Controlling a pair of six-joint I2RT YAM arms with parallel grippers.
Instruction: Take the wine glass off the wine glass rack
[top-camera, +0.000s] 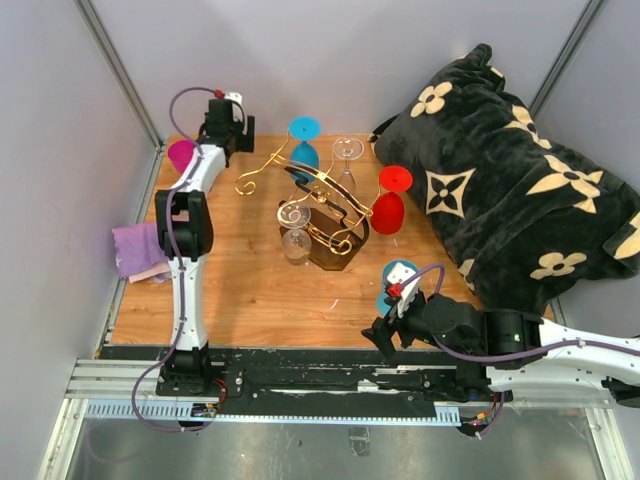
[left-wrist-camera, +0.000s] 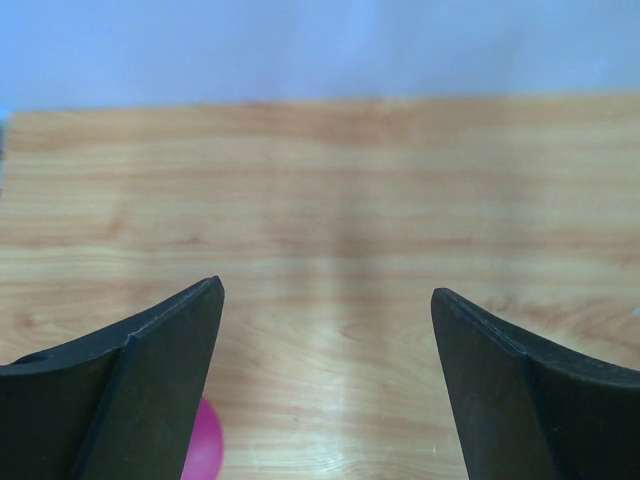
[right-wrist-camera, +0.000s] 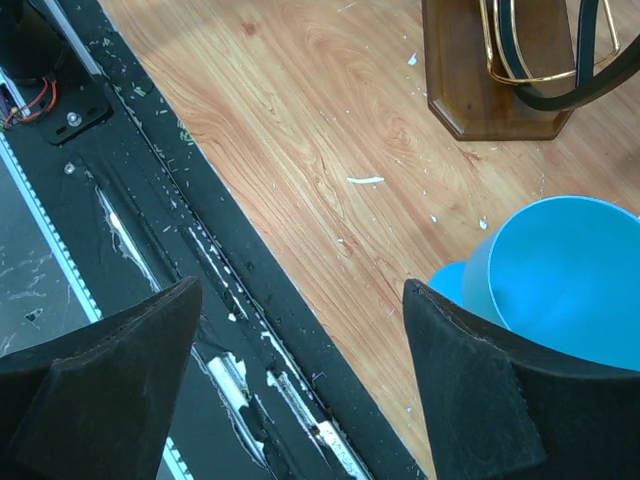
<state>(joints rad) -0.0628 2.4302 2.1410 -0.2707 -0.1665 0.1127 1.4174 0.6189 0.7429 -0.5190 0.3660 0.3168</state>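
- Left gripper (left-wrist-camera: 325, 290) stands spread wide over bare wood with nothing between its fingers (left-wrist-camera: 150, 385). A sliver of the pink wine glass (left-wrist-camera: 205, 450) shows at the bottom edge of its wrist view, beside the left-hand finger.
- Seen from above, the pink wine glass (top-camera: 181, 155) sits at the upper left of the table (top-camera: 250, 290), close to the back left corner and just beside the left arm.
- Right gripper (right-wrist-camera: 300, 290) is also spread wide and holds nothing. It hangs over the table's near edge, where the wood meets the black rail (right-wrist-camera: 200, 230) that runs diagonally through its wrist view.
- A loose blue wine glass (right-wrist-camera: 560, 265) fills the right of that view, just beside the right-hand finger and outside the gap.
- The wine glass rack (top-camera: 320, 205) stands mid-table, its gold scrolls reaching toward the upper left. Its brown base (right-wrist-camera: 480, 70) shows at the upper right of the right wrist view, apart from the loose blue wine glass.
- Four glasses are at the rack:
  - a hanging blue wine glass (top-camera: 303, 140) at the top
  - a clear wine glass (top-camera: 347, 160) beside it
  - a red wine glass (top-camera: 390, 200) on the right
  - a second clear glass (top-camera: 295, 232) at the lower left
- Bare wood stretches from the rack down to the near rail and across to the left.
- A black flowered blanket (top-camera: 500, 180) crowds the right edge, near the red wine glass.
- A purple cloth (top-camera: 140, 250) overhangs the left edge.
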